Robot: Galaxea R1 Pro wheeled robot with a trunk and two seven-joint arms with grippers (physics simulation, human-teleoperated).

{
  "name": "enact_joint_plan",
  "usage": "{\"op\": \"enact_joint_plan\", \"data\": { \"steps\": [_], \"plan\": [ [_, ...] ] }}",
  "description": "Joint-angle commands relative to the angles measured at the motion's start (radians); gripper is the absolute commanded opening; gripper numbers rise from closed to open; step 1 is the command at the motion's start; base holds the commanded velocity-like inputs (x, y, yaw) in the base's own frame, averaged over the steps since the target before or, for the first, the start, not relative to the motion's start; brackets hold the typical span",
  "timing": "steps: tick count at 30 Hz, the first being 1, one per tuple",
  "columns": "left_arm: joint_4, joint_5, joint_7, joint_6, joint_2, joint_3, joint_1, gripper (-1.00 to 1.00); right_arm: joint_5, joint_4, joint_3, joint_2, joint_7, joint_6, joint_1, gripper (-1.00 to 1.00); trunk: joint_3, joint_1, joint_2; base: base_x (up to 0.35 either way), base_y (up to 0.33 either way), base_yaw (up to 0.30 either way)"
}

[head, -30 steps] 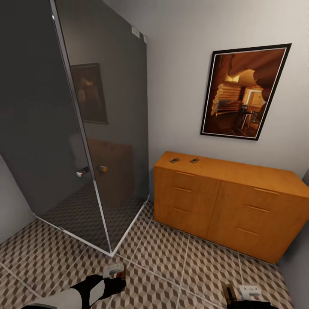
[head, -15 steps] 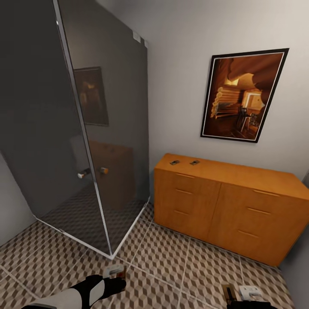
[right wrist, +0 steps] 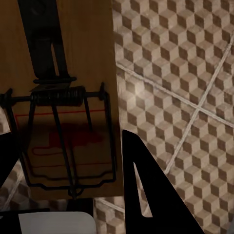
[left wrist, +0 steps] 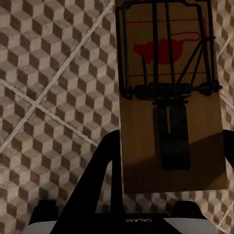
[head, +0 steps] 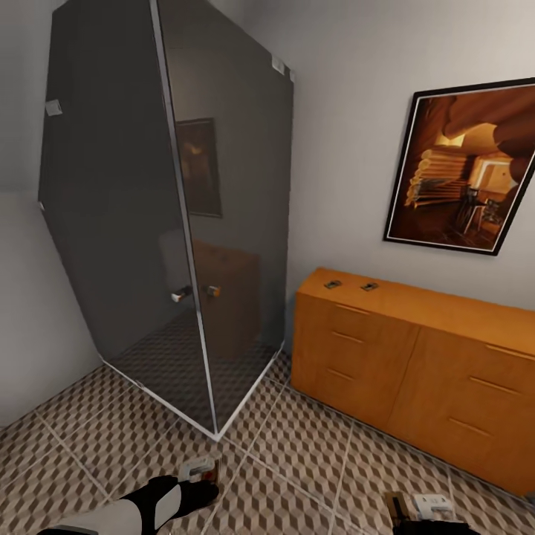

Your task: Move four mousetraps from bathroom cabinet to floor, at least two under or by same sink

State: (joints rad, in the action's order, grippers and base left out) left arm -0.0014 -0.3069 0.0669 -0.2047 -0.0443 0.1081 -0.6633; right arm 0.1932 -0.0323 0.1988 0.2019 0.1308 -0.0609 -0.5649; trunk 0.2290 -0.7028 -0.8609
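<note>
Two mousetraps (head: 332, 284) (head: 368, 286) lie on the left end of the orange-brown cabinet (head: 416, 357), at the right of the head view. Low at the bottom edge, over the bathroom floor (head: 312, 446), are both arms. My left gripper (head: 202, 475) is shut on a mousetrap (left wrist: 170, 97), a wooden base with a wire spring, clamped between the fingers (left wrist: 105, 161). My right gripper (head: 420, 509) is shut on another mousetrap (right wrist: 68, 112) the same way. The bathroom sink is out of view.
A dark glass shower enclosure (head: 171, 223) with a small door knob (head: 182, 295) fills the left, its corner reaching the floor near my left arm. A framed picture (head: 468, 171) hangs above the cabinet. Open tiled floor lies between the shower and the cabinet.
The whole head view has shifted right, so the camera has turned left: more of the shower shows and the cabinet sits further right. Both grippers keep their mousetraps.
</note>
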Motion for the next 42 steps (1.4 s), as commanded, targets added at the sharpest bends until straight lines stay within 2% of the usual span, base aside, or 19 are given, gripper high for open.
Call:
{"op": "enact_joint_plan", "data": {
  "steps": [1,42],
  "plan": [
    [0.000,-0.008,0.001,-0.004,0.000,0.008,-0.001,-1.00,0.014,-0.001,0.008,0.000,0.004,-0.002,-0.001,-1.00,0.001,0.000,-0.001,0.000,0.000,0.285],
    [0.000,-0.009,-0.001,-0.002,0.000,0.008,0.001,-1.00,0.014,-0.002,0.008,-0.001,0.003,-0.002,-0.001,-1.00,-0.001,0.000,-0.001,0.000,0.000,0.285]
  ]
}}
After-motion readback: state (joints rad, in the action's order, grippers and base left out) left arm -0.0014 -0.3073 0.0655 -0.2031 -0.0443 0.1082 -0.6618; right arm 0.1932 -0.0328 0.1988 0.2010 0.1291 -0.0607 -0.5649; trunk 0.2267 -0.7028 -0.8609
